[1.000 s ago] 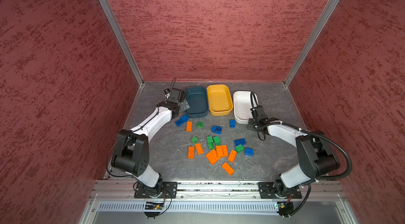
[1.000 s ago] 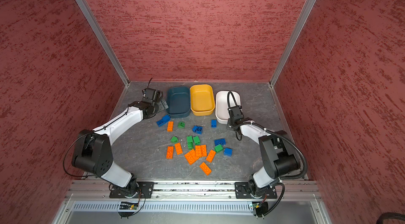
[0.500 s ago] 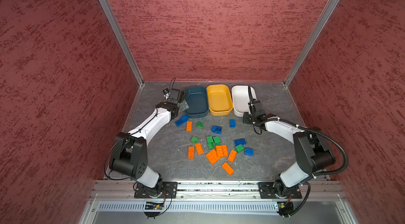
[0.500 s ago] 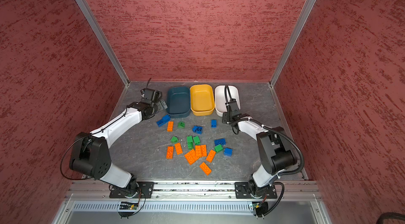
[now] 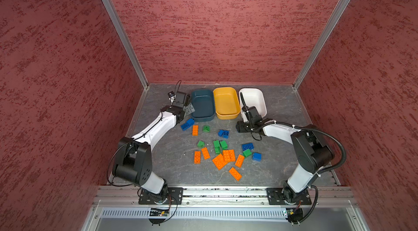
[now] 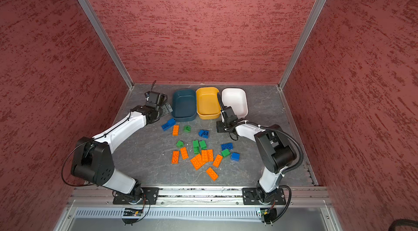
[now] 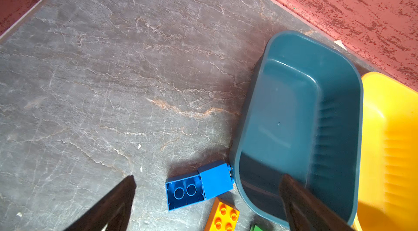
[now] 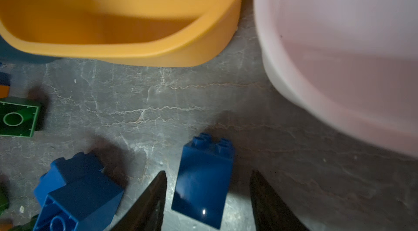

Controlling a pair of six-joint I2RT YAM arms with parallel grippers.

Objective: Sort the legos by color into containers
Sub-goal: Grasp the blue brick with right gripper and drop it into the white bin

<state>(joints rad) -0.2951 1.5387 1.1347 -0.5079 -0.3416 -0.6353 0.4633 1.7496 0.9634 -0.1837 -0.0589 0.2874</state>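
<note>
Tubs number three, in a row across the upper middle of both top views: teal tub (image 5: 202,118), yellow tub (image 5: 227,115), white tub (image 5: 253,98). Below them the grey table (image 5: 172,150) carries eight orange plates (image 5: 195,130), six green blocks (image 5: 200,143) and seven blue blocks (image 5: 256,156). The seventh is hidden under the right gripper (image 5: 241,126), just below the gap between the yellow and white tubs. The right wrist view shows this blue brick (image 8: 203,184) between the parted fingers, a gap on each side. The left gripper (image 5: 188,109) is spread wide at the teal tub's left edge.

A second ago the right gripper was pressed together at the white tub's lower edge. It has since slid left, and the white tub now sits higher, level with its neighbours.
</note>
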